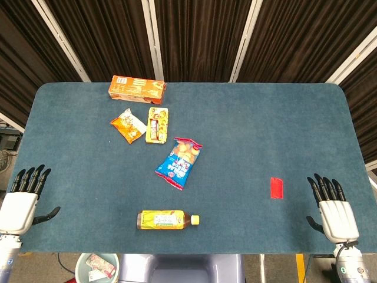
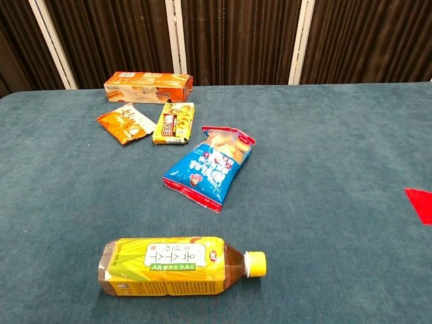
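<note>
My left hand [image 1: 22,200] hovers above the table's near left edge, fingers spread, holding nothing. My right hand [image 1: 333,209] hovers above the near right edge, fingers also spread and empty; a red marker [image 1: 277,188] lies just left of it. A tea bottle with a yellow cap [image 1: 168,220] lies on its side near the front edge, midway between the hands; the chest view shows the same bottle [image 2: 179,266] close up. Neither hand appears in the chest view.
A blue snack bag [image 1: 180,162] lies mid-table. Behind it are a yellow packet [image 1: 156,124], a small orange packet [image 1: 128,125] and an orange box [image 1: 136,88] at the far left. The blue tablecloth [image 1: 265,130] covers the table. A bin [image 1: 97,266] stands below the front edge.
</note>
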Available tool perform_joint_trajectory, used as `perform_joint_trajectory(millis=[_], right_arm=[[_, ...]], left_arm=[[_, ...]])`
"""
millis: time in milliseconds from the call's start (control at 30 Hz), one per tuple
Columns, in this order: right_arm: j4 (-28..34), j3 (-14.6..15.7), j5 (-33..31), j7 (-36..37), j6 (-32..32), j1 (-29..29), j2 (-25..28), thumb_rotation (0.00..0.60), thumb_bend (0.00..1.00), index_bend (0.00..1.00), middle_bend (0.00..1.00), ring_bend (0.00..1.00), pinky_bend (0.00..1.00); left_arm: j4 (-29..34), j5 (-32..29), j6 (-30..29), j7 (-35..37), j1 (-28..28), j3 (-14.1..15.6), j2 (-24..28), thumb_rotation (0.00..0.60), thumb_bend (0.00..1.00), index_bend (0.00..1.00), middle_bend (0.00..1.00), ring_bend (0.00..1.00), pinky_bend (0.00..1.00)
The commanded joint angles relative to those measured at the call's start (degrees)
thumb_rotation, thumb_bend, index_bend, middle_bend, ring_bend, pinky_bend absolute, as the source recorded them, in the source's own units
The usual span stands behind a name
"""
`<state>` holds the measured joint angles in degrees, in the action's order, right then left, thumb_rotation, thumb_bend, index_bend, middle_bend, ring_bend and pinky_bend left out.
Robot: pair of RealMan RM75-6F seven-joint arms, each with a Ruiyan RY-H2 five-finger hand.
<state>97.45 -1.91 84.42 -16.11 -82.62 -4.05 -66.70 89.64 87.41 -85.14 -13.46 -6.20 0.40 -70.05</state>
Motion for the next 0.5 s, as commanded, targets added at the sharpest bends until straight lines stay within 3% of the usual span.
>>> perform_joint_trajectory(millis=[33, 267, 367, 500], right_arm=[[0.1, 0.0, -0.1, -0.1, 0.0, 0.0, 0.0, 0.600, 0.16, 0.00, 0.00, 0.00, 0.00], [-0.2, 0.1, -0.3, -0.6, 0.8, -0.3, -0.4, 0.600, 0.16, 0.04, 0.00, 0.00, 0.00], [-0.9, 0.0, 0.8, -0.3, 0.6, -0.7, -1.3, 0.600, 0.16, 0.20, 0.00, 0.00, 0.00], [-6.2, 0.2, 4.1, 0.5, 0.4, -2.0, -6.3, 0.600, 0.16, 0.41, 0.00, 0.00, 0.00]], left_arm=[[0.0, 0.0, -0.2, 0.2, 0.1, -0.1, 0.0, 0.488, 0.17, 0.00, 0.00, 0.00, 0.00], [-0.5, 1.3, -1.6, 0.9, 0.3, -0.4, -0.3, 0.488, 0.17, 0.00, 0.00, 0.00, 0.00], [-0.6, 2.8, -2.9, 1.4, 0.6, -0.1, -0.5, 0.489, 0.17, 0.00, 0.00, 0.00, 0.00], [-1.4, 4.3, -4.5, 3.0, 0.9, -0.2, -0.7, 0.487, 0.17, 0.00, 0.00, 0.00, 0.00]])
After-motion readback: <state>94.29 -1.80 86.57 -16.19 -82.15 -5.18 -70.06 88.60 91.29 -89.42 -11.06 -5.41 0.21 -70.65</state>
